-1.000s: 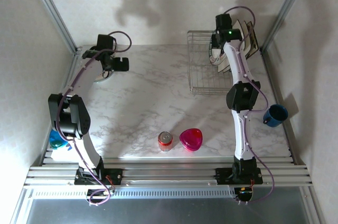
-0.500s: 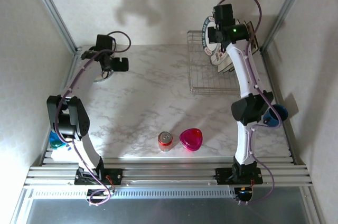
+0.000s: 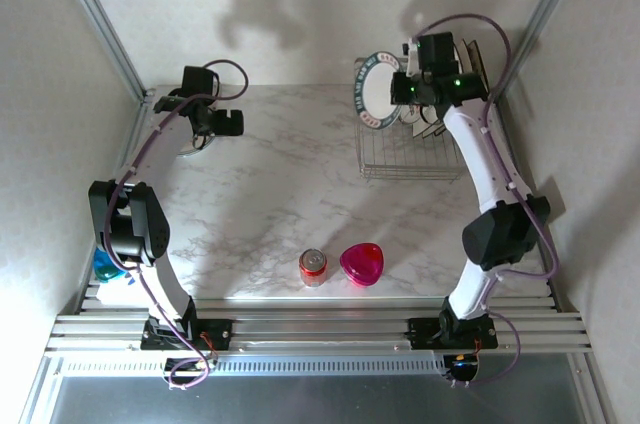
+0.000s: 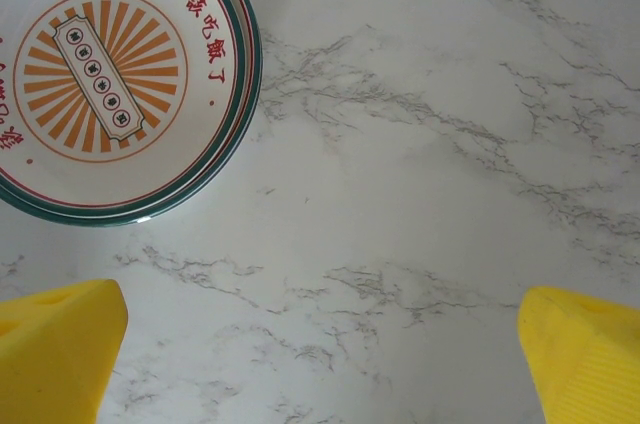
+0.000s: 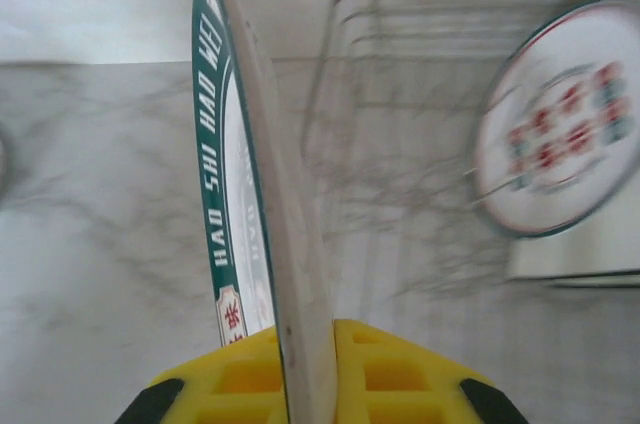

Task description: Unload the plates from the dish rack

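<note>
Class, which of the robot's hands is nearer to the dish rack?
Right. The right hand holds a plate above the dish rack's left edge; the left hand hovers across the table, over another plate.

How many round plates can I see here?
3: the gripped plate in the right end effector, the flat plate far left on the table, the standing plate in the rack. Others may be hidden.

Tabletop (image 3: 280,184): white marble pattern with thin grey veins.
Plates at far left corner (image 4: 110,84): white, orange ray pattern in the centre, red characters, red line and dark green rim.
Held plate (image 5: 225,234): white, dark green rim band with white letters.
Plate in dish rack (image 5: 560,134): white, red motifs, thin red and green rim lines.
Dish rack (image 3: 400,149): silver wire grid.
Left fingers (image 4: 60,349): yellow.
Right fingers (image 5: 400,374): yellow.
Can (image 3: 313,266): red, silver top.
Heart dish (image 3: 362,263): pink.
</note>
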